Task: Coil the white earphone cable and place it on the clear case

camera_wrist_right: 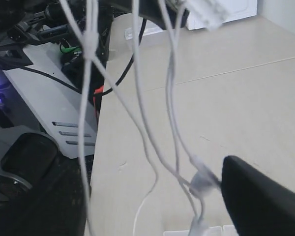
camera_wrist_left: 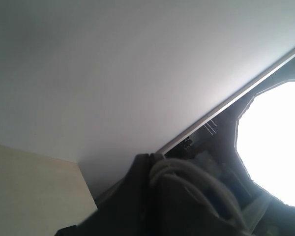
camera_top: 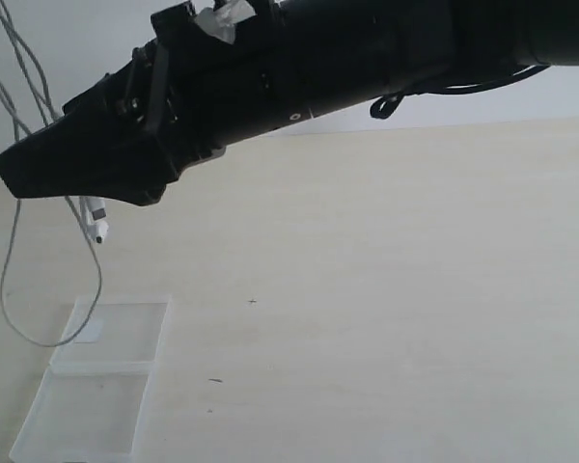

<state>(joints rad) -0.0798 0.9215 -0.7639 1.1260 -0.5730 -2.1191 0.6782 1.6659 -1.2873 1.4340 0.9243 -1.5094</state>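
Thin white earphone cable (camera_top: 96,224) hangs in the air in loose loops at the left of the exterior view, one small white end piece dangling above the flat clear plastic case (camera_top: 125,333). I see no contact between the two. The case lies opened flat on the pale counter (camera_top: 396,309), with a small white square label (camera_top: 87,331) on the half nearer the cable. The right gripper (camera_top: 24,174), on the black arm (camera_top: 318,68) reaching across, sits among the strands. Its wrist view shows one black finger (camera_wrist_right: 260,201) with strands alongside, and those jaws stand part open. Left gripper (camera_wrist_left: 157,196): jaws closed, pale strands bunched against it, and I cannot tell whether they are pinched.
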